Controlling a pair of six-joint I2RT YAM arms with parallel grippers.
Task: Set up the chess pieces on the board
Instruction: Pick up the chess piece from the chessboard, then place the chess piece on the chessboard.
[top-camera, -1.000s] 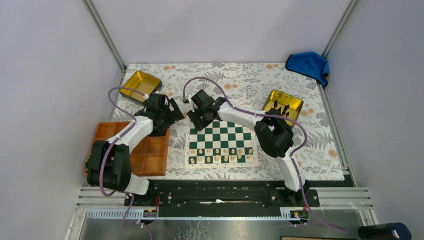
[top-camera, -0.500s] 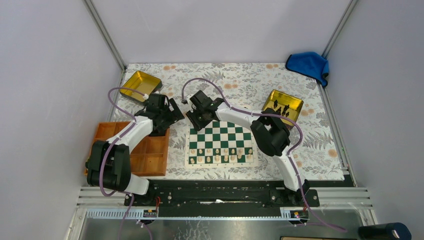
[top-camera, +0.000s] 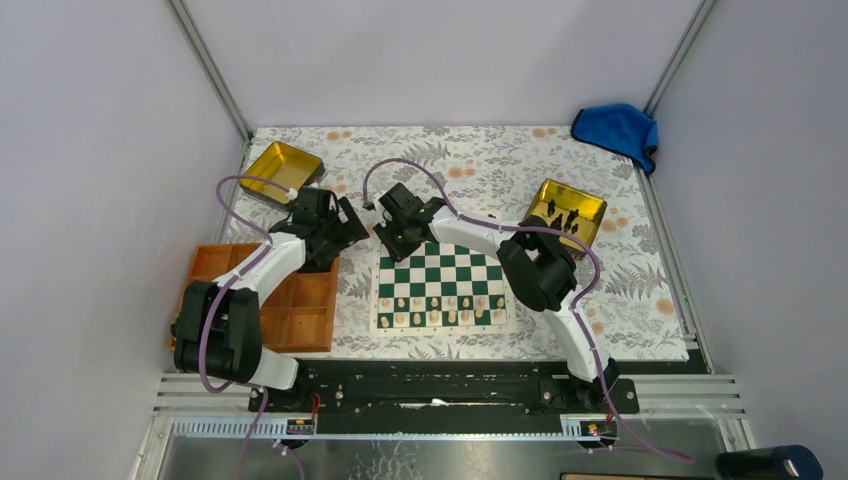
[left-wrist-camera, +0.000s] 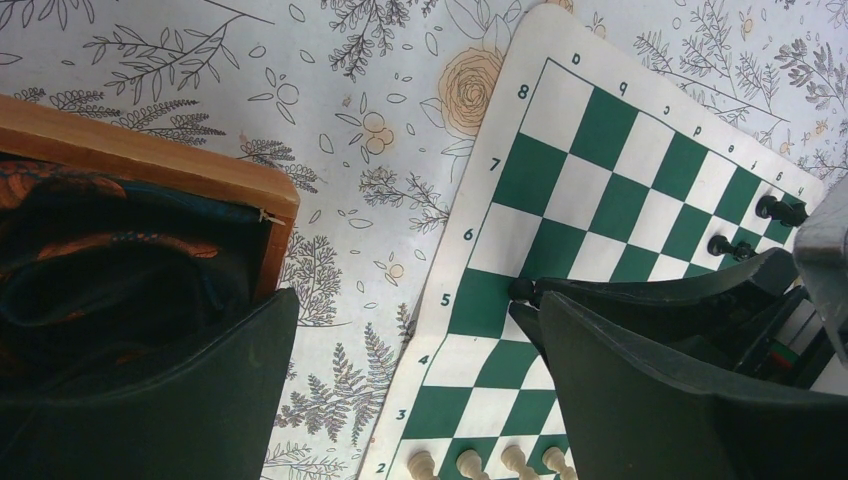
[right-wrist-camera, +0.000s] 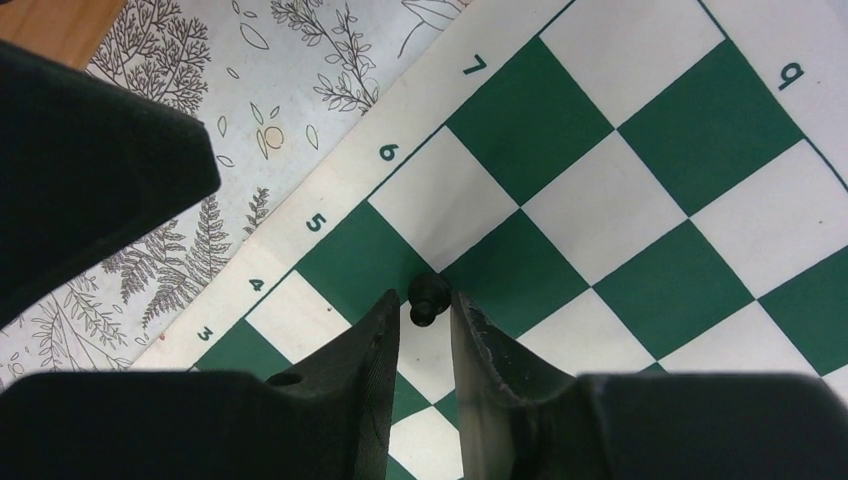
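The green and white board lies in the middle and also shows in the left wrist view and the right wrist view. My right gripper is closing on a small black pawn between its fingertips low over the board's far left part. The pawn also shows in the left wrist view. Two more black pieces stand on the board behind it. Others lie in the right gold tin. My left gripper is open and empty beside the board's left edge.
Cream pieces fill the board's near rows. An orange compartment tray lies left of the board, under my left arm. An empty gold tin sits at the far left. A blue cloth lies at the far right corner.
My right gripper has come down slightly over the board's far left part to the pawn. The left arm has barely moved.
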